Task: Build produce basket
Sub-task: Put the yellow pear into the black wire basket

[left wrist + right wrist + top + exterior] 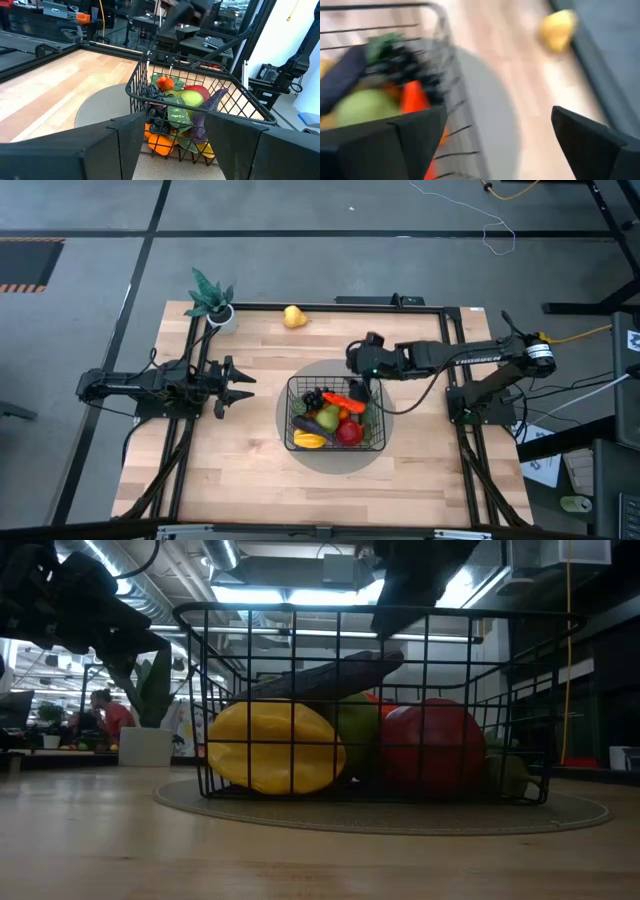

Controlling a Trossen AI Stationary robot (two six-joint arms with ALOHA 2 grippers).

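The black wire basket [335, 416] stands on a round grey mat [290, 385] at the table's middle. It holds produce: a yellow mango [272, 748], a red apple [435, 745], a green pear [192, 98], a purple eggplant [330, 675], dark grapes [314, 398] and an orange carrot [343, 401]. A yellow pear [294, 316] lies alone on the table near the far edge. My right gripper [497, 117] hangs open above the basket's far right corner, slanting down, with nothing between its fingers. My left gripper [240, 385] waits open and level to the left of the basket.
A small green plant in a white pot [213, 305] stands at the table's far left corner. A black frame [440, 306] runs along the table's far and side edges. Bare wood lies in front of the basket and to its left.
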